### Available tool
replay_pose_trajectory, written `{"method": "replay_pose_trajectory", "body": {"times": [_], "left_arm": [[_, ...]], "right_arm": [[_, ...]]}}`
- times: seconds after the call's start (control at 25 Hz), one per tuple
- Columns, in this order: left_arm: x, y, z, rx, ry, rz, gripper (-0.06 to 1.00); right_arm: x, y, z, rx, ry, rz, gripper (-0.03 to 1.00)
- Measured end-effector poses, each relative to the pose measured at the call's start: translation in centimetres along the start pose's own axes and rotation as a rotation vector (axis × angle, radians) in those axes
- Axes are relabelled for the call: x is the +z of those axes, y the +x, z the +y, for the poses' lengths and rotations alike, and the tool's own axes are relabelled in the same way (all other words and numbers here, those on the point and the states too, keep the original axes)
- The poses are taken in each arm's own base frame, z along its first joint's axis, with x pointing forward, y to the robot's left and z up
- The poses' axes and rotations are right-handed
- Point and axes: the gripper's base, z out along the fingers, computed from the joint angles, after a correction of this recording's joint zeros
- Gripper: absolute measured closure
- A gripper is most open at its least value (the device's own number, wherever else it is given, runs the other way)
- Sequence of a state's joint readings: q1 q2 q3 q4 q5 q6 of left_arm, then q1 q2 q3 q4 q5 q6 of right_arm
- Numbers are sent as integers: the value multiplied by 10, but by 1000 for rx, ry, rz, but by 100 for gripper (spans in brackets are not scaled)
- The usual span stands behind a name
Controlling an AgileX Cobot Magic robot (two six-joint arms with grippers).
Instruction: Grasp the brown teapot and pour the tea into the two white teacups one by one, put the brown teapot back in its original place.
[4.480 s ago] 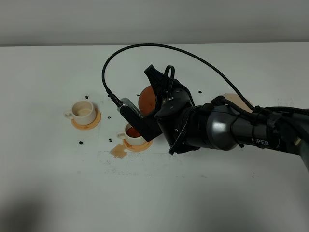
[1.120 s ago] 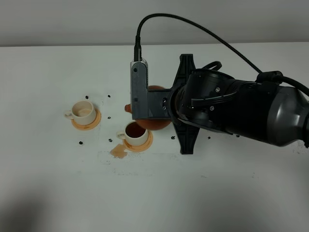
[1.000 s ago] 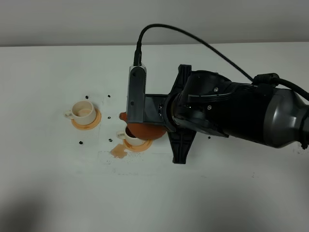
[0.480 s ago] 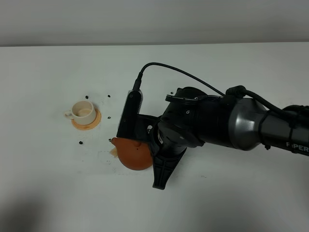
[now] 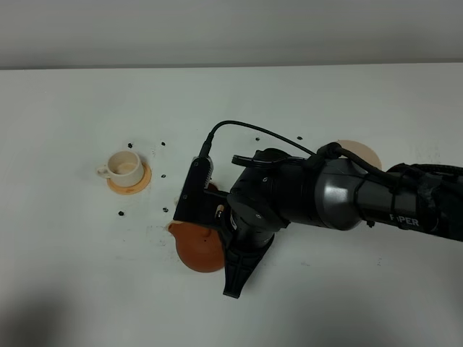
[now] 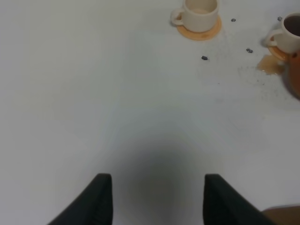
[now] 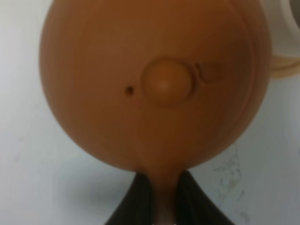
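Brown teapot [image 5: 201, 249] hung just left of centre in the lower half of the high view, its short spout pointing toward the left edge. The right end effector [image 7: 161, 204] was clamped shut on its loop handle, and the lid and knob faced the wrist camera squarely, so it looked about level. Several seconds earlier it had been higher in the frame, beside and partly over the nearer teacup [image 6: 290, 36]. Since then it had travelled down and left, past that cup, which the arm now hid from the high camera. The left wrist view showed the nearer teacup dark with tea on its orange coaster, with a brown puddle [image 6: 269, 64] on the table [image 5: 87, 289] just beside it. That suggested the first pour was finished, with some spilled. The far teacup [image 5: 124, 167] stood well apart at the upper left on its own orange coaster [image 5: 134, 183], pale inside and apparently unfilled, so the second pour likely remained. The pale round coaster [image 5: 359, 151] lay bare at right behind the arm. The left end effector [image 6: 157, 201] had its jaws spread wide and held nothing.
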State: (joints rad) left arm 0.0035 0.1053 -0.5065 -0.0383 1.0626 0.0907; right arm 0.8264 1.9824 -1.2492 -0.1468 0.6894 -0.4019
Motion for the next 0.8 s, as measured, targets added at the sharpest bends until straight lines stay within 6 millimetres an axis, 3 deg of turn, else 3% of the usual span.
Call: {"method": "replay_pose_trajectory", "body": {"times": [0.2,0.32,0.56,0.8], "left_arm": [[0,0,0,0,0,0,48],[0,0,0,0,0,0,48],[0,0,0,1,0,0,48],[0,0,0,1,0,0,48]], "right_arm": [[-6,2,-2,-20,17,13,85],[-24,2,-9,-38,68,41,85],[-66,-15,-39,-74,254,30,85],[-78,-35,-60,-141,390,-1,85]]}}
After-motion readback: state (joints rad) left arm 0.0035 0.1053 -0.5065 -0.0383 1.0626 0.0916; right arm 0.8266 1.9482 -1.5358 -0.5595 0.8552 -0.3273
